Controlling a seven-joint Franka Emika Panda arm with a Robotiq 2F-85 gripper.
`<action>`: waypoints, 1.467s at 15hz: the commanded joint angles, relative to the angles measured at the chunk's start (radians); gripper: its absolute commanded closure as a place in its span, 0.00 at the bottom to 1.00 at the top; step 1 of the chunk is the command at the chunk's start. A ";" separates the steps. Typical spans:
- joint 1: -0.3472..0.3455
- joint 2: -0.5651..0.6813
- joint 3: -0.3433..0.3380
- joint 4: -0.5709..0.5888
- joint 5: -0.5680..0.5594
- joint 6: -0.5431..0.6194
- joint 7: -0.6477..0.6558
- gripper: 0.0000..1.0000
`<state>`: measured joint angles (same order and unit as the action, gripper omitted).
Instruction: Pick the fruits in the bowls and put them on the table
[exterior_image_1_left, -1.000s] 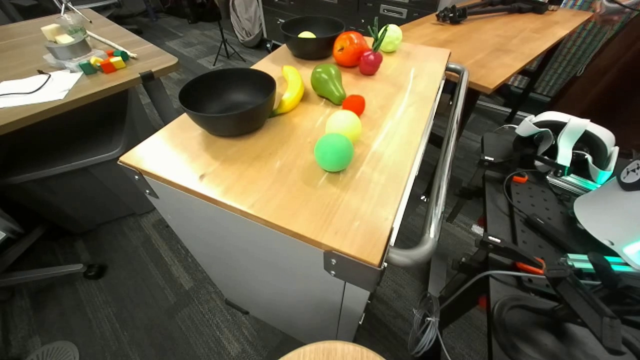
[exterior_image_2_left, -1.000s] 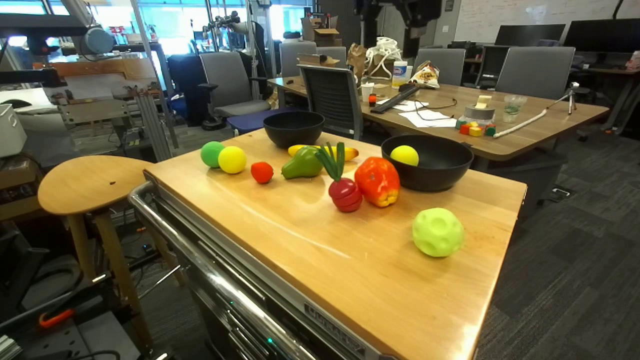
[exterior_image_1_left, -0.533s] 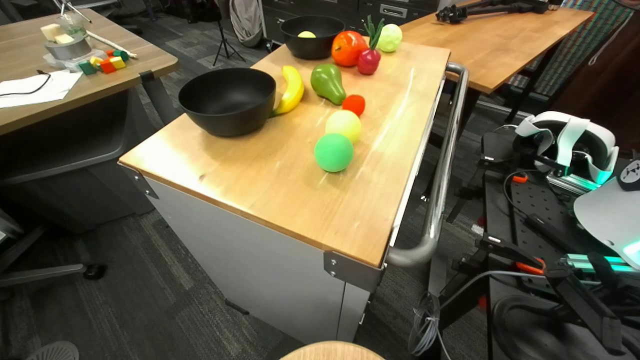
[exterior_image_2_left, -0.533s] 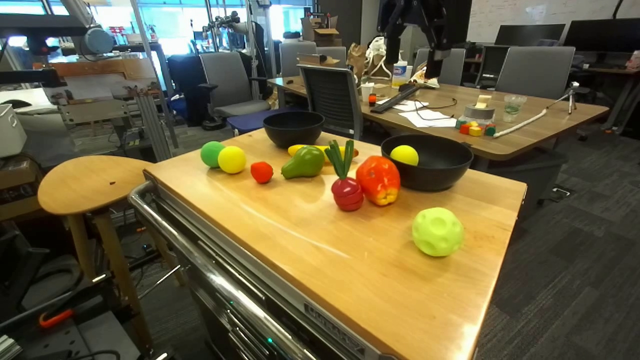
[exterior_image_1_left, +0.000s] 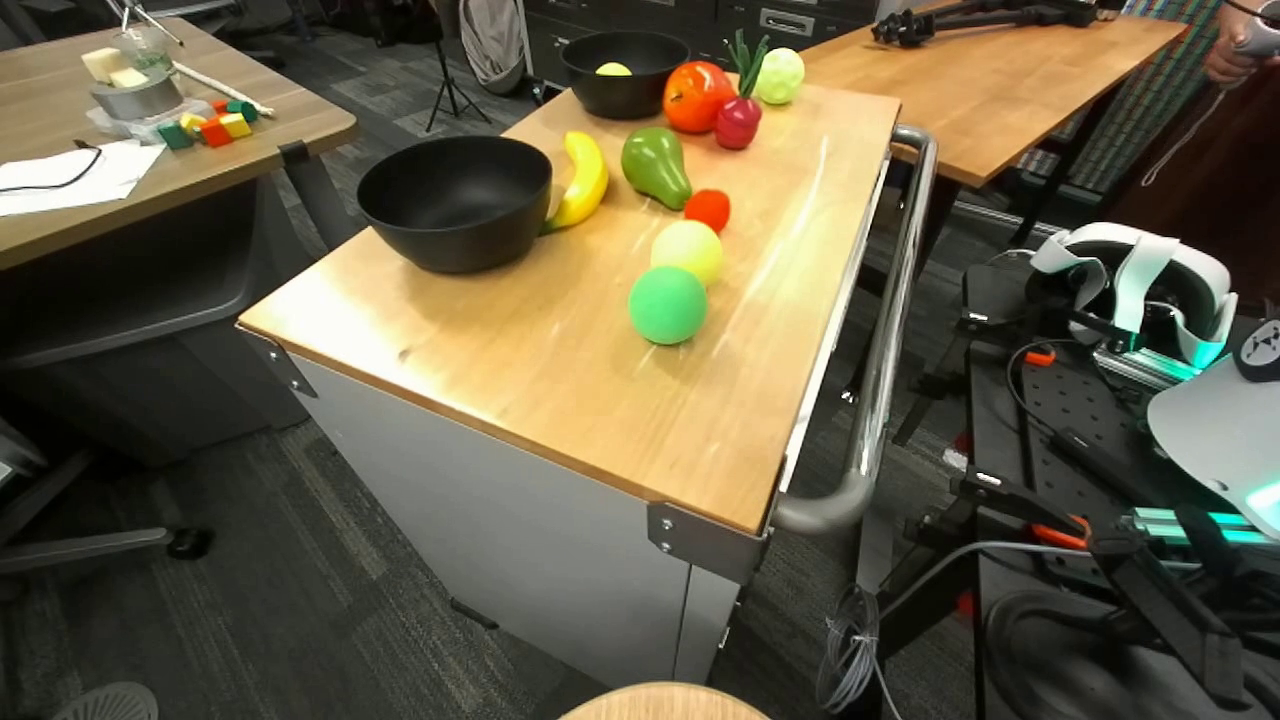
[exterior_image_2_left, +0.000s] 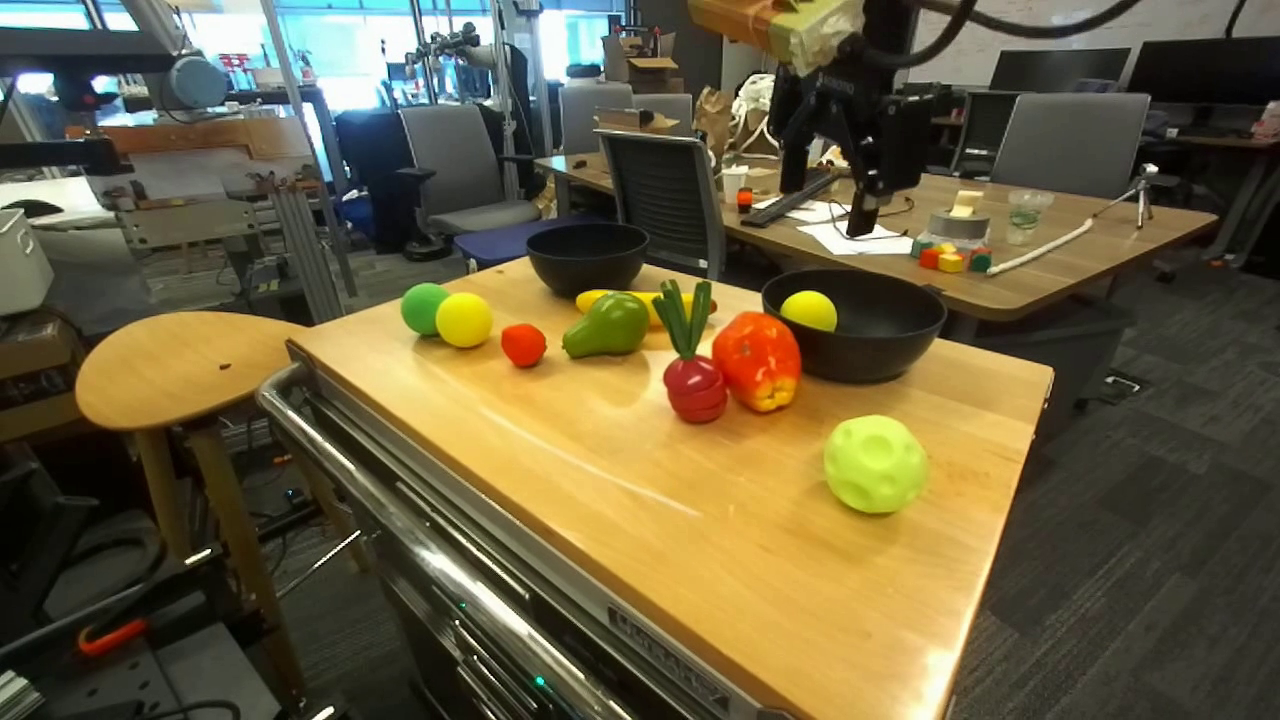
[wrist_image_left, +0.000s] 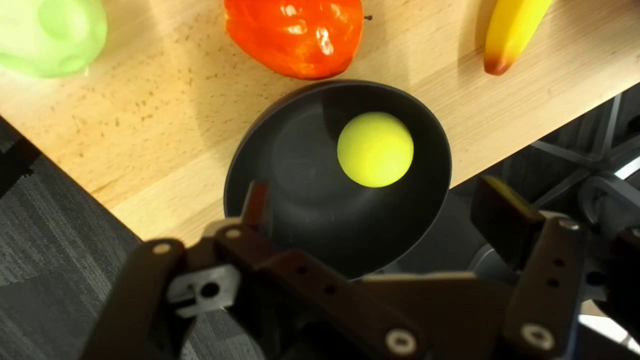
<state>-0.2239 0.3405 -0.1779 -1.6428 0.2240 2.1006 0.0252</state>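
"What's new?"
"In an exterior view, the gripper (exterior_image_2_left: 828, 198) came down lower and a bit right."
"Anything else?"
"The red radish (exterior_image_2_left: 696, 390) stands straighter. And far right, a hand (exterior_image_1_left: 1228, 52) with a white thing (exterior_image_1_left: 1262, 40) shows clearly now."

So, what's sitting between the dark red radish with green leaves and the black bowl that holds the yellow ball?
A red-orange fruit lies between the radish and that black bowl; both exterior views show it there.

On the table (exterior_image_2_left: 760, 580) in an exterior view: ten o'clock, green ball (exterior_image_2_left: 422, 308), yellow ball (exterior_image_2_left: 465, 320), red fruit (exterior_image_2_left: 524, 345); eleven, bowl (exterior_image_2_left: 588, 272), banana (exterior_image_2_left: 587, 298), pear (exterior_image_2_left: 610, 326); twelve, radish (exterior_image_2_left: 695, 390); one, orange fruit (exterior_image_2_left: 757, 360); two, other bowl (exterior_image_2_left: 870, 358); three, lime-green ball (exterior_image_2_left: 876, 465).
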 joint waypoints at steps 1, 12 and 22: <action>-0.016 0.078 0.023 0.037 0.032 0.094 -0.008 0.00; -0.026 0.195 0.076 0.045 0.045 0.267 -0.011 0.03; -0.024 0.250 0.064 0.051 0.018 0.303 0.025 0.42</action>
<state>-0.2388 0.5660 -0.1120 -1.6207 0.2471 2.3846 0.0339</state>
